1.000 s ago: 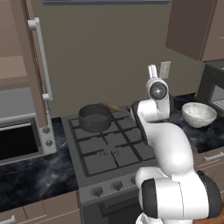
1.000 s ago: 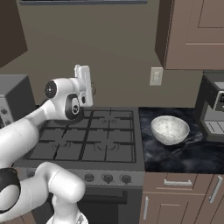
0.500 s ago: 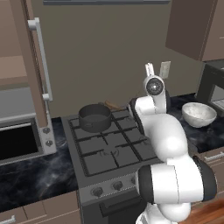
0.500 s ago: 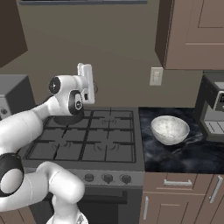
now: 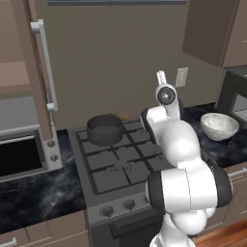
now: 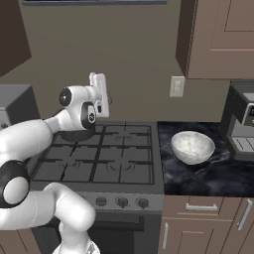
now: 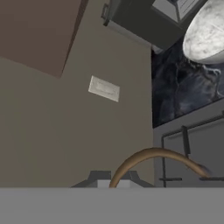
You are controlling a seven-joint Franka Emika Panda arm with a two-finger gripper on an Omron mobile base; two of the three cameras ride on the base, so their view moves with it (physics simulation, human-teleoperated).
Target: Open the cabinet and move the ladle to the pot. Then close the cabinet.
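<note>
1. White two-finger claw [image 6: 99,75] raised above the back of the black gas stove [image 6: 106,158], pointing roughly level toward the beige wall; also seen in the left base view [image 5: 160,75]
2. Fingers drawn fully together, pinching the thin curved handle of the small brown ladle [image 7: 153,159]
3. In the hand view, handle rising from between the finger tips and arching over to the right, ending against the stove grate; oval bowl of the ladle too small or hidden to make out
4. Low round dark grey pot with thick rim [image 5: 104,129] standing on the stove's rear left burner, well apart from the claw; nothing visible inside it
5. Brown wall cabinet door with long vertical silver bar handle [image 5: 45,65] swung open at the upper left, its edge turned toward the camera; inner shelf just visible behind it
6. Second brown wall cabinet [image 6: 218,37] at the upper right, closed
7. White speckled bowl [image 6: 192,147] resting on the dark marbled counter [image 6: 208,173] right of the stove; also at the top right of the hand view [image 7: 205,33]
8. Pale wall outlet [image 6: 176,87] on the wall between stove and bowl
9. Silver microwave with dark window [image 5: 24,149] on the counter left of the stove, under the open door
10. Dark coffee machine [image 6: 240,121] at the far right of the counter, beside the bowl
</note>
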